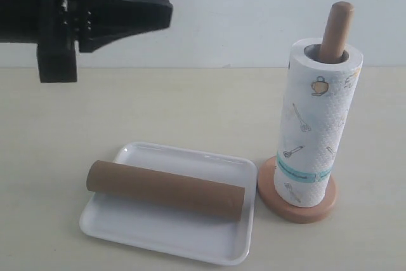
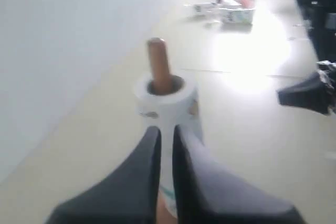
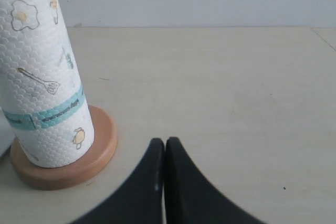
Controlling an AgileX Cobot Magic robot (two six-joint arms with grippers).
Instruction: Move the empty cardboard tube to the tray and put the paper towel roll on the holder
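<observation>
1. Beige table point(image 1: 190, 106), plain white wall point(image 1: 241, 11) behind. Blurred clutter point(image 2: 231, 10) at the far end in the left wrist view.
2. Left gripper point(image 1: 166, 12): raised well above the table, over the back-left area, fingers nearly touching, holding nothing.
3. Right gripper point(image 3: 165, 146): low over the table near the holder point(image 1: 298, 211), fingers pressed together, empty.
4. Cardboard tube point(image 1: 166, 190) lies across the tray point(image 1: 184, 242).
5. Paper towel roll point(image 1: 317, 131) stands upright on the holder, the post poking out the top, just beside the tray.
</observation>
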